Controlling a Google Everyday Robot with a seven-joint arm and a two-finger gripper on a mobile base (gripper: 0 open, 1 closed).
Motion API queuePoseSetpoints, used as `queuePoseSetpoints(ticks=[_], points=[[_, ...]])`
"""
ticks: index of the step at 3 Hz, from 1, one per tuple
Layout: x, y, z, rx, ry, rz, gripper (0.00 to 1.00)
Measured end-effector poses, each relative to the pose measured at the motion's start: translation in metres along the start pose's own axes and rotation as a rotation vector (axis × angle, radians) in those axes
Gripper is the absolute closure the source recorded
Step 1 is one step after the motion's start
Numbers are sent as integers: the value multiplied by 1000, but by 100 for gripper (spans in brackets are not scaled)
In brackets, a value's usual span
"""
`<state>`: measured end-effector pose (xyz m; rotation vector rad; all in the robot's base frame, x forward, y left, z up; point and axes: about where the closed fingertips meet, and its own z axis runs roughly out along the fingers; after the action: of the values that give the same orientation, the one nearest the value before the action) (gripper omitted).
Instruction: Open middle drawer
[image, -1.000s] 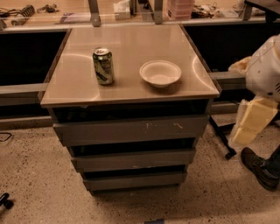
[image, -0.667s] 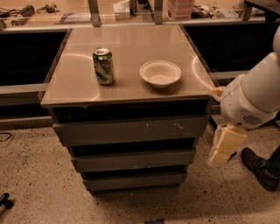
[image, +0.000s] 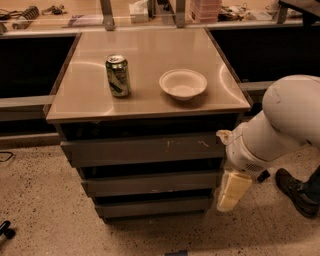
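middle drawer (image: 150, 183), gripper (image: 233, 193) beside (right edge)

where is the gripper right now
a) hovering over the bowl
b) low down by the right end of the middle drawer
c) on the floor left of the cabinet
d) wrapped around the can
b: the gripper hangs low beside the right end of the middle drawer, well below the can and the bowl.
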<state>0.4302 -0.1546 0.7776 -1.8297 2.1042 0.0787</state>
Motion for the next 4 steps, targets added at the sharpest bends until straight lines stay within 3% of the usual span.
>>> queuePoseSetpoints(ticks=[1,2,3,4], points=[[11,6,25,-14,21,-55,0],[30,14,89,-41,29,-141,0],[32,11,159,-52,-1,-209,0],[35,9,244,-95,-50,-208,0]])
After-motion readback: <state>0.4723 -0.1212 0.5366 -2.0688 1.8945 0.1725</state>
